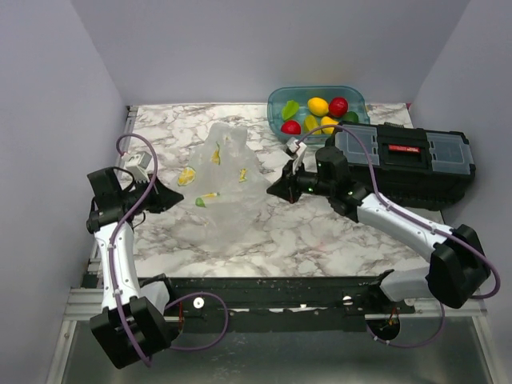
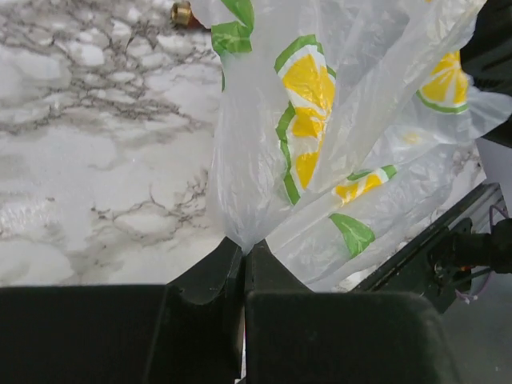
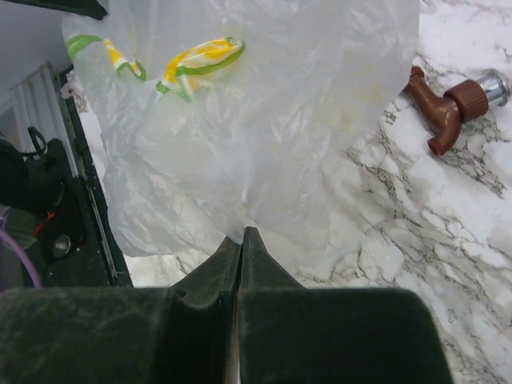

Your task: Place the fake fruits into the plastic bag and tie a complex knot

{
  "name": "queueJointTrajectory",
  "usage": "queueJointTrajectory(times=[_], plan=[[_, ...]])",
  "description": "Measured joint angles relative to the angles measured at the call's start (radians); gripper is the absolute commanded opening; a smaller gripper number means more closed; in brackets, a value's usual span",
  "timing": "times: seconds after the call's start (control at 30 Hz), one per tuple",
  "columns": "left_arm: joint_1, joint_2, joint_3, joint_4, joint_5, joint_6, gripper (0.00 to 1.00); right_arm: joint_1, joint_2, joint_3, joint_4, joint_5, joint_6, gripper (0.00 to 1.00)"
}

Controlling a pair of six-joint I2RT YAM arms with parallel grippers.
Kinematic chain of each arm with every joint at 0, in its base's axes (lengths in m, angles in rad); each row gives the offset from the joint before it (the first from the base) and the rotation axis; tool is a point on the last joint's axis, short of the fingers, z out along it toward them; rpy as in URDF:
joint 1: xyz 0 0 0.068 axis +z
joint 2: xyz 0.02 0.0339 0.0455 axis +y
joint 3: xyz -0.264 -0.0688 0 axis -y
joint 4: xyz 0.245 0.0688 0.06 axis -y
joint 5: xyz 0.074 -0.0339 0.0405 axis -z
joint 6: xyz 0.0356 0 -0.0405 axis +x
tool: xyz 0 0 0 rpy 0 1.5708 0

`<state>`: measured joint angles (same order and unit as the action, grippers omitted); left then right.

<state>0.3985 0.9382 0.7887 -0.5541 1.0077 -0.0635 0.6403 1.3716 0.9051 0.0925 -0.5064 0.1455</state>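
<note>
The plastic bag (image 1: 220, 188) hangs spread between my claws above the marble surface (image 1: 320, 232), its clear film printed with yellow citrus slices and green leaves. I hold it from both sides. My left claw (image 1: 172, 196) meets it at the bag's 9 o'clock and my right claw (image 1: 276, 188) at its 3 o'clock, both arms reaching in high over the surface. In the left wrist view my fingers (image 2: 210, 276) are pressed together with a fold of film pinched between their tips. The bag fans out from that pinch toward 12 and 1 o'clock, with a large lemon-slice print just above it. The right wrist view shows the same grip on the other side: fingers (image 3: 210, 272) closed tight on a gathered point of film, with the bag spreading up toward 12 o'clock and a curled yellow-green print near its top. The fake fruits (image 1: 318, 106) lie in the teal tub (image 1: 276, 100) at about 1 o'clock from the bag and well apart from it, with yellow, red and green pieces piled together. A black toolbox (image 1: 408, 160) sits just beside the tub at its 4 o'clock, beyond my right wrist. In the right wrist view a small brown piece (image 3: 448, 108) with a silvery cap rests on the surface at 2 o'clock from my claw, apart from the bag.
</note>
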Motion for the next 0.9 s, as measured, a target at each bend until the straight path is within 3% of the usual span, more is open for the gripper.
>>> queueJointTrajectory(times=[0.07,0.13,0.17,0.23,0.3,0.37,0.4,0.63,0.7,0.9], plan=[[-0.003,0.013,0.001,-0.058,-0.032,0.042,0.02,0.000,-0.027,0.000,-0.021,0.014,-0.045,0.01],[-0.007,0.016,0.003,-0.110,-0.060,0.082,0.12,0.010,-0.036,0.000,-0.035,0.013,-0.087,0.01],[-0.009,0.016,0.005,-0.127,-0.064,0.094,0.20,0.010,-0.037,0.000,-0.041,0.012,-0.106,0.01],[-0.014,0.014,0.026,-0.193,-0.079,0.173,0.54,0.009,-0.039,0.001,-0.053,0.007,-0.150,0.01],[-0.011,0.012,0.063,-0.260,-0.094,0.263,0.70,0.005,-0.048,0.001,-0.079,-0.001,-0.204,0.01],[-0.004,0.011,0.131,-0.349,-0.099,0.377,0.94,0.001,-0.063,0.003,-0.111,-0.012,-0.262,0.01],[0.002,0.011,0.166,-0.390,-0.095,0.433,0.98,0.000,-0.077,0.007,-0.141,-0.022,-0.315,0.01],[0.001,0.023,0.471,-0.584,-0.008,0.693,0.98,-0.001,-0.106,0.009,-0.244,-0.070,-0.504,0.01],[-0.103,0.048,0.551,-0.581,-0.005,0.720,0.98,-0.001,-0.110,0.009,-0.276,-0.083,-0.555,0.01],[-0.389,0.114,0.561,-0.478,-0.102,0.722,0.99,0.000,-0.138,0.009,-0.330,-0.118,-0.667,0.01]])
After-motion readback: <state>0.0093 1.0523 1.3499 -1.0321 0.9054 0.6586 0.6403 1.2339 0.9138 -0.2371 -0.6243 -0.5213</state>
